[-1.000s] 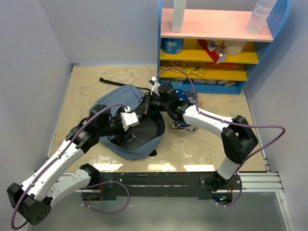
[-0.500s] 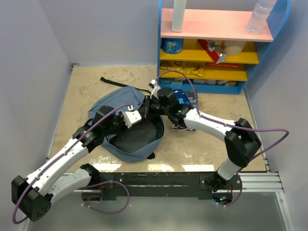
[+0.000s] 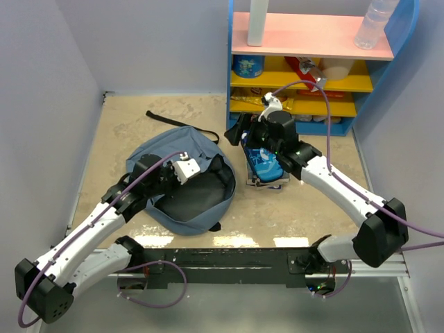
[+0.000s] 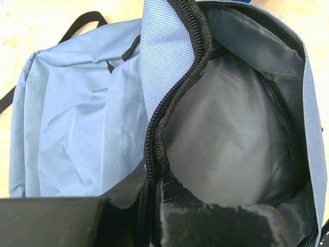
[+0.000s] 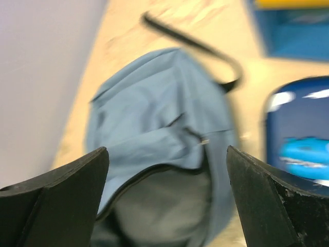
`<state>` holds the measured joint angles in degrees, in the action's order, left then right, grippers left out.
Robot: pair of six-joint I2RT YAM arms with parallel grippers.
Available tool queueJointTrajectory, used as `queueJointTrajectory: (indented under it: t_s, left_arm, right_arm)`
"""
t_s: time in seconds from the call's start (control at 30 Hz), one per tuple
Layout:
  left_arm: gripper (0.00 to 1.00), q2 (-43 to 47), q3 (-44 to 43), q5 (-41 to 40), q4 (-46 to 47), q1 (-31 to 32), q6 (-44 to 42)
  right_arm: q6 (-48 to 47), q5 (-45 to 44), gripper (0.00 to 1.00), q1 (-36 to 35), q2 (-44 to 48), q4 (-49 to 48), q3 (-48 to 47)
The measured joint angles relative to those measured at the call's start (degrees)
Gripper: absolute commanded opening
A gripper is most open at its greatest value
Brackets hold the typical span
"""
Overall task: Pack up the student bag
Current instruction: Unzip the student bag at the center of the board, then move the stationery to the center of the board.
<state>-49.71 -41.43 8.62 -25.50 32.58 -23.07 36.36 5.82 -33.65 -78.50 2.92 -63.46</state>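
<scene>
ok so the student bag (image 3: 156, 149) is lying flat on the tan tabletop (image 3: 125, 118), left of centre in the overhead shot, mouth gaping open so you can see the dark lining. Left gripper (image 4: 154, 200) is clamped on the black zipper (image 4: 177, 92) edge at the rim of that opening, jaws nearly together with the fabric pinched between them. Right gripper (image 5: 167, 198) sits near the top middle of the overhead view, jaws spread wide with nothing in them, just past the bag's right edge and close to a blue pencil case (image 3: 267, 166) lying in front of the colourful shelf unit (image 3: 231, 69) at upper right
</scene>
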Motion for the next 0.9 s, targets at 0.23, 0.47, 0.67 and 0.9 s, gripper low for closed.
queueJointTrajectory:
  t_s: [0.23,0.47,0.67,0.9]
  left_arm:
    - [0.00,0.02,0.09,2.45,-0.39,-0.74,0.07]
    - [0.00,0.00,-0.61,3.65,-0.83,-1.68,0.04]
    - [0.00,0.11,-1.16,2.99,-0.87,-2.45,0.26]
    - [0.00,1.64,-1.07,1.73,-0.68,-3.21,1.73]
  right_arm:
    - [-8.28,-14.19,0.97,1.11,5.99,5.99,1.49]
    - [-15.39,-22.82,0.99,1.42,5.70,11.28,4.04]
    - [-16.90,-26.21,0.99,1.40,5.55,13.94,8.02]
    - [-15.61,-28.41,0.99,1.40,7.54,14.34,12.50]
